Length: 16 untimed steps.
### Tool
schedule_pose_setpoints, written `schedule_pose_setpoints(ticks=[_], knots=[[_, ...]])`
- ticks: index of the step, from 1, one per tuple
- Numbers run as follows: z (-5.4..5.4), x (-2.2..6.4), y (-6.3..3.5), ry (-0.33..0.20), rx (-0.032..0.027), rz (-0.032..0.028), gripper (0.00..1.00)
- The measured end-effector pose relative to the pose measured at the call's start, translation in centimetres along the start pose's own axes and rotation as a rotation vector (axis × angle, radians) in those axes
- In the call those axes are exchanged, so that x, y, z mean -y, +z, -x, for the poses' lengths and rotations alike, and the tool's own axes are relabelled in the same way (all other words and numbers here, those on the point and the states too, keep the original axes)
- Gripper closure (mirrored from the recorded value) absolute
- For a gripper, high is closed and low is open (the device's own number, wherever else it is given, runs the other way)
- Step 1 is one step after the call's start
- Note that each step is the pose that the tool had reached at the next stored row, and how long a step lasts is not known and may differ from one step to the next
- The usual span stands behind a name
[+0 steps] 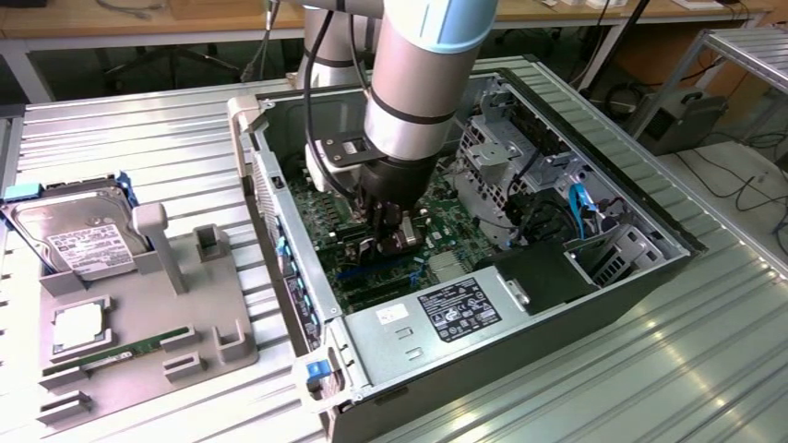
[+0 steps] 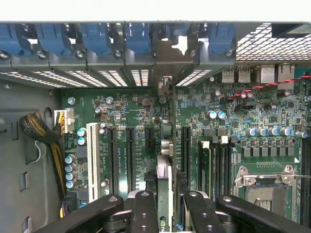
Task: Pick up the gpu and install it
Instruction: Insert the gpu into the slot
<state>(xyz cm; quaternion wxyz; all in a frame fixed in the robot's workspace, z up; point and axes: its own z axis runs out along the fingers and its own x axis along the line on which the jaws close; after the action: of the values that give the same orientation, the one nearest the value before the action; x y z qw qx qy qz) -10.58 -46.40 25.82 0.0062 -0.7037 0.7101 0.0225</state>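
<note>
The arm reaches down into the open computer case (image 1: 530,305), which lies on its side on the ribbed metal bench (image 1: 148,129) so that the motherboard (image 2: 121,111) faces up and the slots can be met from straight above. The hand (image 1: 391,242) is deep inside, just over the board. In the wrist view its two black fingers (image 2: 144,213) stand close together, closed on the gpu (image 2: 165,160), which is held on edge between them: from that camera the card shows as a thin upright sliver running away toward the rear wall of the case, its silver bracket end (image 2: 165,87) standing up against the row of blue slot clips (image 2: 136,39). Holding the card edge-down like this fits pressing its connector into a slot; it sits in line with the long black expansion slots (image 2: 131,155), between them and the memory slots (image 2: 216,165) beside the empty processor socket (image 2: 265,182). Whether it is fully seated I cannot tell.

In the exterior view, at about 9 o'clock from the case, a grey parts holder (image 1: 148,314) carries a hard drive (image 1: 74,235) propped upright and a green memory stick (image 1: 117,355) lying in its groove, both well apart from the hand and untouched.
</note>
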Motion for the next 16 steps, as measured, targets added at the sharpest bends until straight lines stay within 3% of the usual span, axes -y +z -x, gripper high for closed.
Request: schedule_pose_setpoints(ticks=[13, 16], knots=[[0.02, -0.01, -0.5, 0.0, 0.0029, 0.0, 0.74], [0.02, -0.01, -0.57, 0.0, 0.0063, 0.0, 0.74]])
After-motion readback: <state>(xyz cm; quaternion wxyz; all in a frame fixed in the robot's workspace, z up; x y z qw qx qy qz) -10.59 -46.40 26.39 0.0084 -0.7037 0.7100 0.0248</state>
